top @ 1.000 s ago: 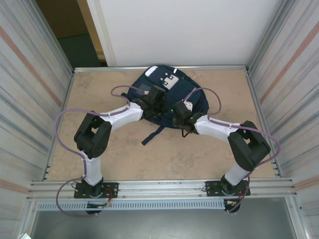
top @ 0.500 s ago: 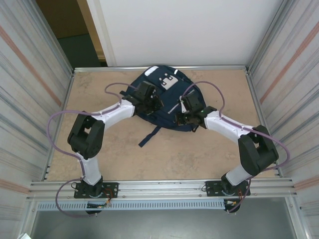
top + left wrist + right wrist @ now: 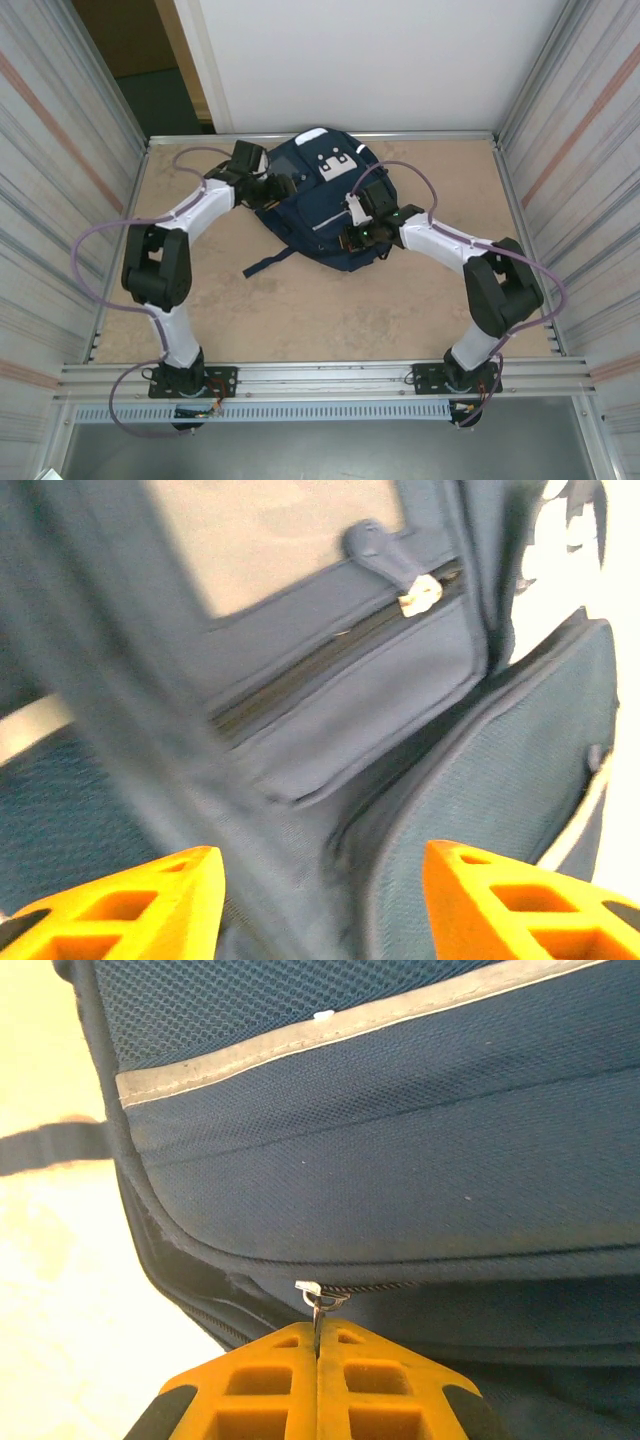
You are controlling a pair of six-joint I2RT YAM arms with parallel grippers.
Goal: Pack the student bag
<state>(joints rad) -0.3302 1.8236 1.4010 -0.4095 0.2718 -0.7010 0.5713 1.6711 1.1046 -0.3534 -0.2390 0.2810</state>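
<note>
Navy student bag on beige table

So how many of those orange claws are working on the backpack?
2. The left gripper is open at the student bag's far left side. The right gripper is shut on a zip pull at its near right edge. None looks hidden.

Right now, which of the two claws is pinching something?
The right gripper: it is shut on the small metal zip pull of the bag. The left gripper stands open, gripping nothing.
</note>
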